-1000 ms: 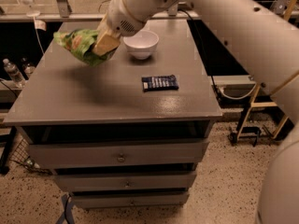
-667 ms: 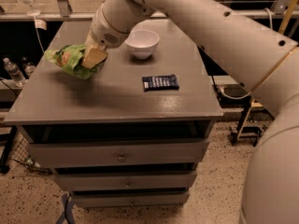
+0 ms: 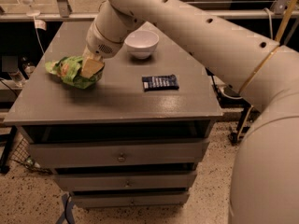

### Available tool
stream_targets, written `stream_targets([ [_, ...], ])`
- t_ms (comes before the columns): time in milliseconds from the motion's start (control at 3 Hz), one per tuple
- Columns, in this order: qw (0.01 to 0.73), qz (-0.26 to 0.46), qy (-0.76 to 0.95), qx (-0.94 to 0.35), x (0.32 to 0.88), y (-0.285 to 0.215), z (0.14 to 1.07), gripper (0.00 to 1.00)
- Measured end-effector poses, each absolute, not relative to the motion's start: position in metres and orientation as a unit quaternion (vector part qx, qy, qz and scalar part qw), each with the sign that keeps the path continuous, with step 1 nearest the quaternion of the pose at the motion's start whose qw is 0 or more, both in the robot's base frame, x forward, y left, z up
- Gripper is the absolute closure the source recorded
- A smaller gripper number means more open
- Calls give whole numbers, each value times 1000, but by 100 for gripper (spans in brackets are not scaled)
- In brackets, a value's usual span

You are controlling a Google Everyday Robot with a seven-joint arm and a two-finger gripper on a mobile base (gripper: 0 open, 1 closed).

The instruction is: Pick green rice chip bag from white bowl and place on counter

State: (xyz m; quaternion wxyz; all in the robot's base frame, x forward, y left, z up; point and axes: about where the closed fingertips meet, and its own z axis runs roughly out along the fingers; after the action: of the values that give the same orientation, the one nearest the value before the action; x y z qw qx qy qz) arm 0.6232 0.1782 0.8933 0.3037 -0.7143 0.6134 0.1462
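The green rice chip bag (image 3: 67,70) is light green and crumpled, resting low on the left part of the grey counter (image 3: 117,99). My gripper (image 3: 91,68) is opening on the bag's right side, at counter height. The white bowl (image 3: 141,43) stands to the right and behind the gripper, with nothing in it. My white arm reaches in from the upper right over the counter.
A flat dark-blue packet (image 3: 160,82) lies on the counter right of centre, in front of the bowl. Three wide drawers (image 3: 121,156) are below the top. Dark shelving and cables stand to the left and behind.
The gripper has carried the bag leftward away from the bowl and down, from held in the air to resting on the counter's left part.
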Motion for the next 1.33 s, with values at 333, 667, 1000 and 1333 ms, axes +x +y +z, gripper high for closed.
stream_targets([
  [333, 303, 147, 613, -715, 623, 179, 892, 54],
  [667, 301, 148, 612, -716, 622, 181, 891, 31],
  [1000, 300, 148, 612, -717, 621, 182, 889, 8],
  [1333, 292, 143, 610, -722, 624, 180, 891, 0],
])
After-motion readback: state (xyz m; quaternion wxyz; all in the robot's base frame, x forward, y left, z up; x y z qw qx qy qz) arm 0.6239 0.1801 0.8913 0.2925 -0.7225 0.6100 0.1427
